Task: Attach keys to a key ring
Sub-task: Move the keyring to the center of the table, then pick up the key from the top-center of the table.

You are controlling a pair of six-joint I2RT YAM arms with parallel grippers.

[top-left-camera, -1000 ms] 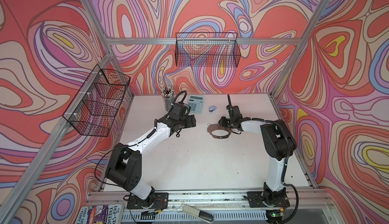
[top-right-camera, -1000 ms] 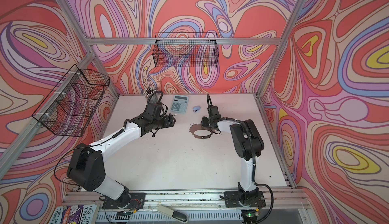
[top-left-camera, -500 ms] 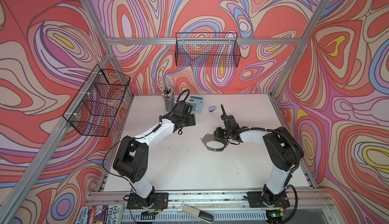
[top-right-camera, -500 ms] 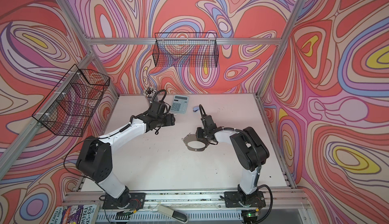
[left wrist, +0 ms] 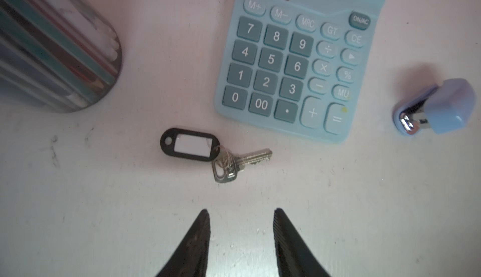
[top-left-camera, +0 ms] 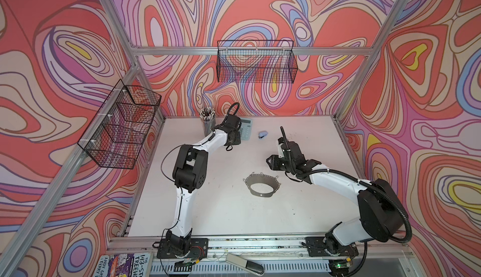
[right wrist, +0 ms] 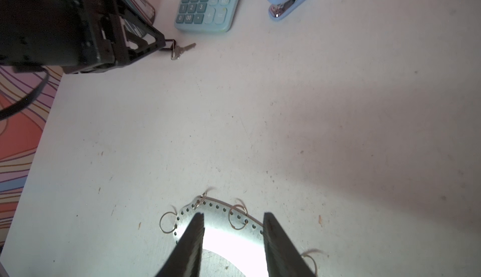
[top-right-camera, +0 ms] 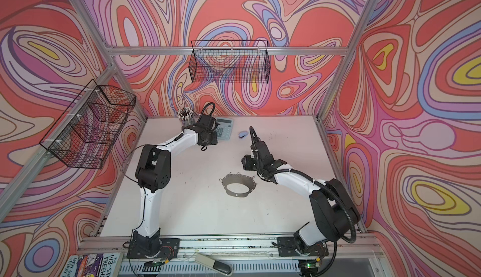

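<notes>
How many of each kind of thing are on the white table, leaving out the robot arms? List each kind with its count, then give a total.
key with tag: 1
key ring: 1
calculator: 1
stapler: 1
pencil cup: 1
Total: 5

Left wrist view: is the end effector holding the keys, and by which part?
No, nothing held. The left end effector stands open, short of the keys lying on the table.

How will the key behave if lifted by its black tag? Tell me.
Probably floppy at the joint: a small wire loop links the key to the black tag, so the key would likely dangle and swing. Both look thin, so probably light. Flat on the table, it won't likely roll, but may slide.
</notes>
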